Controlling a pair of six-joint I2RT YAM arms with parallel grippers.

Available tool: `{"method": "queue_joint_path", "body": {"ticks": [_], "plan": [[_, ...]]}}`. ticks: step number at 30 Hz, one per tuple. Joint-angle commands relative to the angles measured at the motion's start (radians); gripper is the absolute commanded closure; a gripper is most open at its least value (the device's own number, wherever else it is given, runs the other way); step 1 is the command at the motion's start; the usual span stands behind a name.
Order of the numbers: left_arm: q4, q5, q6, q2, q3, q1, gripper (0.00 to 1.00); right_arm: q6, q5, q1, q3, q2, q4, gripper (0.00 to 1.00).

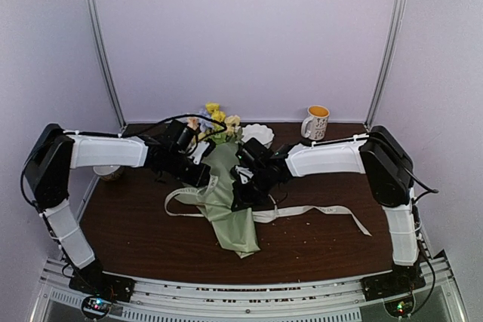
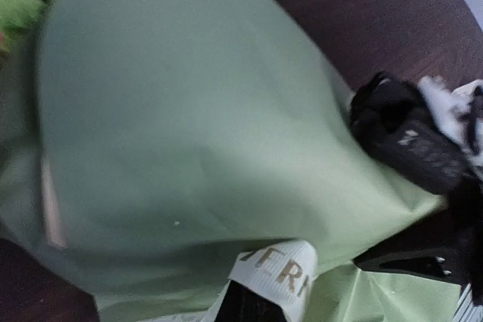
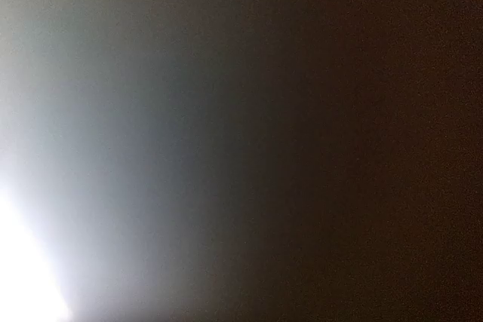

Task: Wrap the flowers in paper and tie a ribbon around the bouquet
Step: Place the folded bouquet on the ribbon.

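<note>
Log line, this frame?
bouquet: wrapped, lying flat | ribbon: no bow, tails loose | left gripper: shut, at bouquet | right gripper: shut, at bouquet

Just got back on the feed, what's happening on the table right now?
Both arms reach in over the bouquet, a sage-green paper cone lying on the table with the flowers poking out at its far end. The ribbon runs under it, tails trailing to both sides; no bow shows. The left hand and right hand are both shut, down at the cone's middle where the ribbon crosses. Whether either pinches the ribbon is unclear.
</note>
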Motion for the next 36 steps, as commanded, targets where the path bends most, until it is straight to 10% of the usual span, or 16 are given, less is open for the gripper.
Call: {"method": "queue_joint_path", "body": {"ticks": [1, 12, 20, 27, 36], "plan": [[0.005, 0.047, 0.002, 0.123, 0.078, -0.011, 1.0, 0.0, 0.004, 0.013, 0.009, 0.009, -0.013, 0.97], [-0.085, 0.01, 0.04, 0.267, 0.063, -0.004, 1.0, -0.14, 0.02, 0.017, -0.021, -0.183, -0.173, 0.51], [-0.056, 0.023, 0.039, 0.256, 0.016, 0.015, 1.0, -0.215, 0.141, -0.06, -0.192, -0.373, -0.228, 0.48], [-0.061, 0.023, 0.057, 0.251, 0.017, 0.021, 1.0, -0.383, 0.263, -0.024, -0.115, -0.26, -0.289, 0.62], [-0.058, 0.03, 0.061, 0.253, 0.006, 0.025, 1.0, -0.48, 0.255, 0.011, -0.039, -0.134, -0.282, 0.53]]}}
